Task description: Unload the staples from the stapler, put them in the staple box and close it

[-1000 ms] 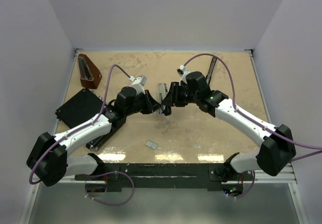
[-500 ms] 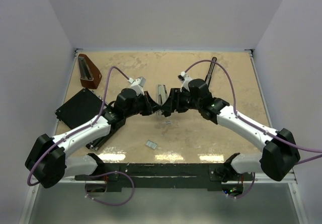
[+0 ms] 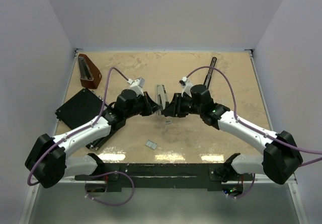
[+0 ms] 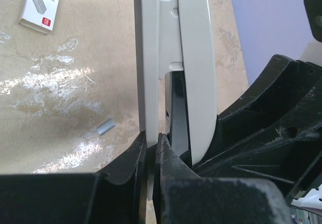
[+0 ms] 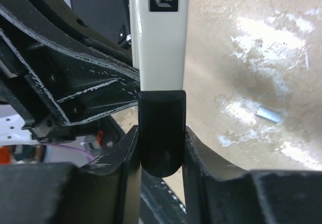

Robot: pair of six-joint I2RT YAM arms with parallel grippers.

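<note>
A pale grey stapler [image 3: 161, 94] with a black end, marked 24/8, is held between both grippers at the table's middle. In the left wrist view the stapler [image 4: 193, 58] is spread open, and my left gripper [image 4: 151, 141] is shut on its thin pale lower arm. In the right wrist view my right gripper [image 5: 161, 143] is shut on the stapler's [image 5: 161, 43] black end cap. From above, the left gripper [image 3: 152, 105] and right gripper [image 3: 169, 106] meet at the stapler. A tiny silvery strip of staples [image 3: 168, 122] lies on the table just below; it also shows in both wrist views [image 4: 105, 127] [image 5: 268, 114].
A small white staple box [image 3: 151, 144] lies near the front; it also shows in the left wrist view [image 4: 39, 5]. A brown wedge [image 3: 89, 71] and a flat black box [image 3: 79, 107] sit at the left. A slim black bar [image 3: 210, 71] lies at the back right, another [image 3: 98, 141] by the left arm.
My right arm has swung lower and nearer, uncovering the black bar at the back right. The stapler and my left gripper have hardly moved.
</note>
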